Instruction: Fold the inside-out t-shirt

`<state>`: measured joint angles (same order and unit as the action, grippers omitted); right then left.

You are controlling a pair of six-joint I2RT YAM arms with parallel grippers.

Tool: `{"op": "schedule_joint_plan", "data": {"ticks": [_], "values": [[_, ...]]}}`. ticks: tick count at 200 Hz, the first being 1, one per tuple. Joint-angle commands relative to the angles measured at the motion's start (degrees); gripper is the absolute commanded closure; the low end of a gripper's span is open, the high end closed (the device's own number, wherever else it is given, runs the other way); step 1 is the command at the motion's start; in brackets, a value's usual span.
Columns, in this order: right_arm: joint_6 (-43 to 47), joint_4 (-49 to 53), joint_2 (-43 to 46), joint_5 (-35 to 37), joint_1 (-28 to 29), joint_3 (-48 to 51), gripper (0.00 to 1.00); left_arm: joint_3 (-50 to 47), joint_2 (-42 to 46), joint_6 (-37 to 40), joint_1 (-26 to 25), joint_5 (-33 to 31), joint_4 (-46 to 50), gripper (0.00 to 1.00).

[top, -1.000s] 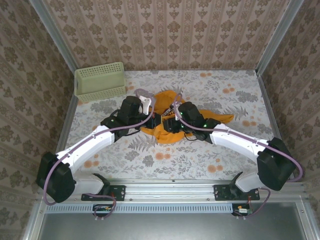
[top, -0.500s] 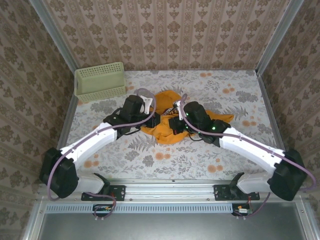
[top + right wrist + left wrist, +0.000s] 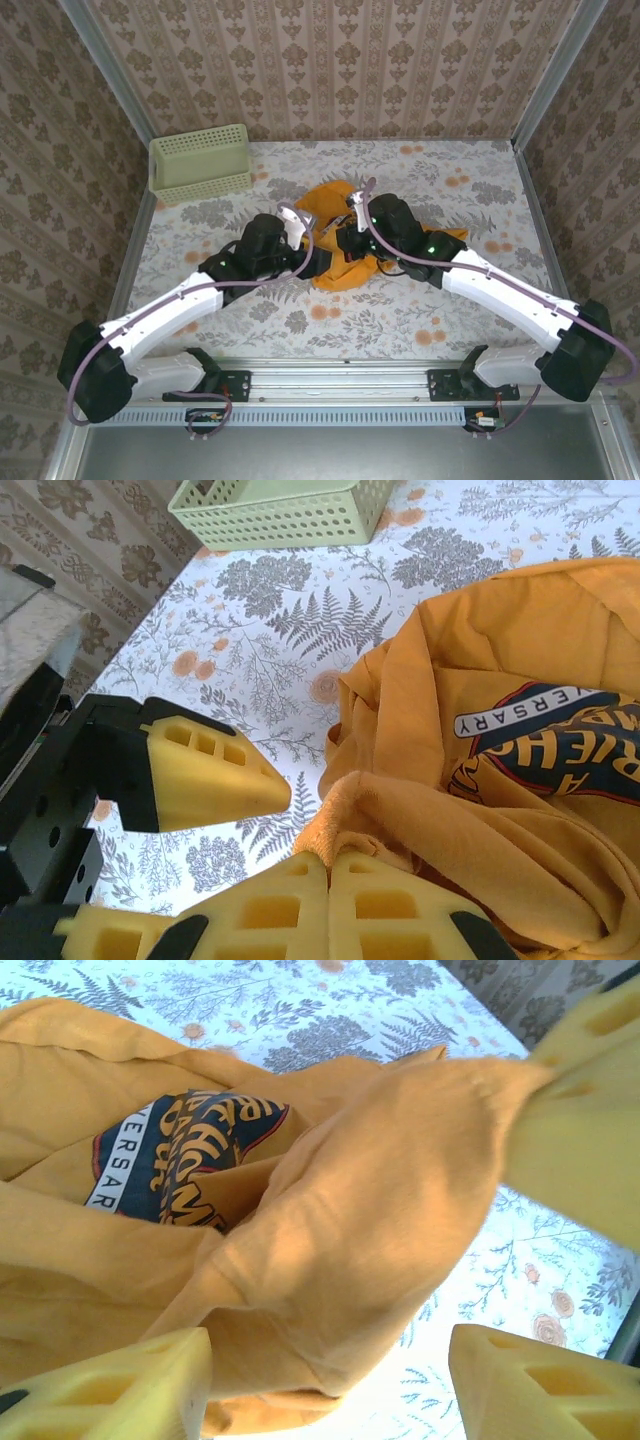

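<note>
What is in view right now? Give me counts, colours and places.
t-shirt: one, orange-yellow with a dark blue and white print, bunched at the table's centre
basket: one, pale green mesh, far left corner
table: one, white floral cover, under everything
left gripper: one, yellow fingers, open, either side of a bunched fold of the t-shirt
right gripper: one, yellow fingers, shut on the t-shirt

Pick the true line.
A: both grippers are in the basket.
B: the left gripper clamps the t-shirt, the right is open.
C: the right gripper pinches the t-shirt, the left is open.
C: the right gripper has its fingers shut on a fold of the t-shirt, while the left gripper has its fingers apart.
</note>
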<state>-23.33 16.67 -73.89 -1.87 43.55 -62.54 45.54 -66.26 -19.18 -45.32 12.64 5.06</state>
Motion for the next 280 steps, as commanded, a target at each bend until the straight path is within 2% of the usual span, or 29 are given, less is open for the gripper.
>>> {"op": "schedule_joint_plan", "data": {"ticks": [1,14,45,63,89,126,183,199,222,244,280], "values": [[-1.72,0.39,-1.41,0.92,0.58,-2.47,1.0,-2.03,-1.91,-0.82,-0.19,4.21,-8.26,0.35],[-2.32,-0.18,-1.65,0.58,0.68,-2.27,1.0,-1.42,-4.47,-2.5,-0.18,3.96,-10.04,0.39],[-4.24,-2.07,-1.18,-0.04,0.9,-0.42,1.0,-1.19,-8.69,-6.61,0.1,2.26,-15.98,0.57],[-4.53,-1.53,-0.33,1.98,0.77,0.72,0.94,-1.07,-10.13,-7.83,0.62,2.6,-17.7,0.75],[-4.28,-0.93,1.98,4.06,-1.55,3.54,0.76,-1.8,-11.0,-8.11,1.23,3.23,-17.85,1.0],[-0.47,-8.71,2.35,3.14,-6.52,12.61,0.58,-4.92,-9.05,-7.72,1.9,4.05,-17.77,1.0],[1.61,-11.68,-8.23,0.74,-6.55,9.99,0.52,-5.9,-7.41,-7.55,2.64,7.0,-17.74,1.0],[1.66,-10.05,-10.07,3.2,-6.55,8.39,0.56,-5.99,-7.0,-7.12,2.84,7.28,-17.22,1.0],[2.87,-5.95,-10.92,9.1,-6.93,6.41,0.8,-6.34,-5.93,-5.68,3.29,7.58,-15.47,1.0],[3.26,-4.05,-7.85,9.78,-8.4,6.83,0.99,-6.52,-4.74,-3.49,4.3,6.68,-11.51,1.0],[1.97,0.55,0.99,8.59,-9.93,8.11,1.0,-5.84,-4.71,-0.17,6.08,3.96,-6.48,1.0]]}}
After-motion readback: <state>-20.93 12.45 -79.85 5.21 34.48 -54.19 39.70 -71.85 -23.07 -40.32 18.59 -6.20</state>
